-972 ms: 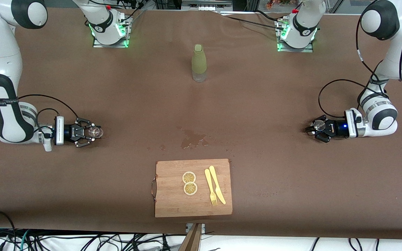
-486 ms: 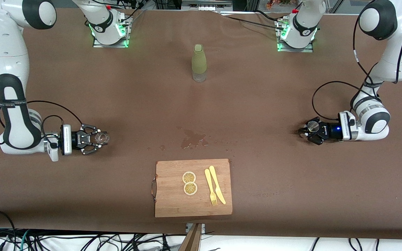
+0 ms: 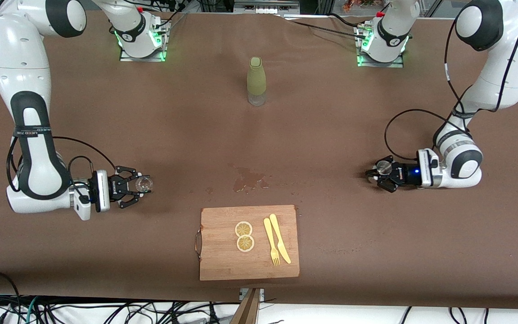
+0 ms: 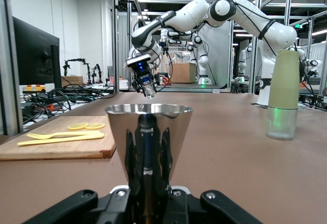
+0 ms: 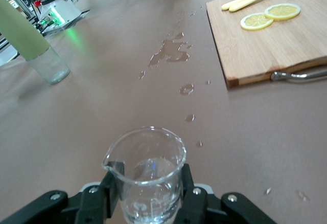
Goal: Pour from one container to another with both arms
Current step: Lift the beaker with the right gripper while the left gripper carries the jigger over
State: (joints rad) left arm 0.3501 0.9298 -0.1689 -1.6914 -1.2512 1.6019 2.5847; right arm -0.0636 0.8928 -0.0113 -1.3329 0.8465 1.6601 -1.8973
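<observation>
Spillage is the risk judged most likely. A glass beaker [image 5: 145, 175] holding a little water is clamped in the fingers of the right gripper [image 3: 138, 185], over the bench [image 3: 331, 135] toward the right arm's end; a steel conical cup [image 4: 148, 142] is clamped by the left gripper [image 3: 376, 173] toward the left arm's end. If the pour is begun before the rims are aligned (they are well apart), the puddle [image 3: 250, 179] near the cutting board [image 3: 223, 265] would be enlarged.

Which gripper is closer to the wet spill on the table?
The right gripper, holding a glass beaker, is nearer the spill. The left gripper, holding a metal cup, is farther.
</observation>
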